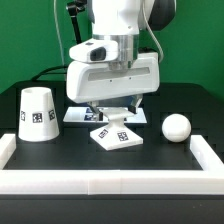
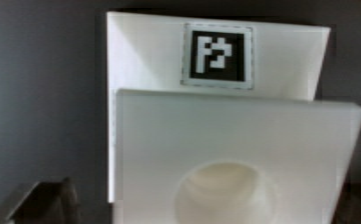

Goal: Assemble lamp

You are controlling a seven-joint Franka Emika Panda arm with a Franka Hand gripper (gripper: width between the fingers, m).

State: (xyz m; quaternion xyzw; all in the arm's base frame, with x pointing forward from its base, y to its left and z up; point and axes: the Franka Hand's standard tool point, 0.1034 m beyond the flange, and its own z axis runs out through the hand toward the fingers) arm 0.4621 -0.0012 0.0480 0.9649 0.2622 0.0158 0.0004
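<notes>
End effector (image 1: 110, 112) released, jaws spread above base (image 1: 117, 134). Shade (image 1: 37, 112) and bulb (image 1: 176, 126) flank it, well apart on surface (image 1: 60, 148)

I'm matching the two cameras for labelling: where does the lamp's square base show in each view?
Exterior view: the base lies near the centre, under the gripper, between the shade and the bulb.
Wrist view: it fills most of the picture.
Shared landmark: the black-and-white tag on the base.
</notes>
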